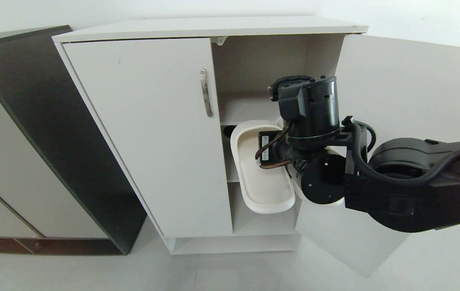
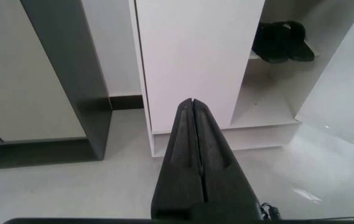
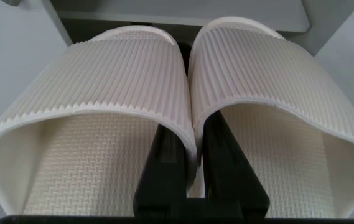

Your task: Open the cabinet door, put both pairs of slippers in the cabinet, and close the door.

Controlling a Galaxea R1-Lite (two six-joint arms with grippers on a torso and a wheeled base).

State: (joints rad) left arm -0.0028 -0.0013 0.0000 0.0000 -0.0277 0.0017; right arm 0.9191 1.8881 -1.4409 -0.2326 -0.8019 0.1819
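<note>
clamping white slippers (image 3: 127,74) at inner rims, our right gripper (image 3: 194,163) fronts the cabinet (image 1: 145,121); left gripper (image 2: 192,107) closed empty, black slippers (image 2: 282,42) ahead.

Nothing legible anywhere, tbh. Only a small white sticker (image 1: 265,142) on the black box (image 1: 274,134) at the right arm's wrist, and the print on it is way too tiny to make out.
</note>
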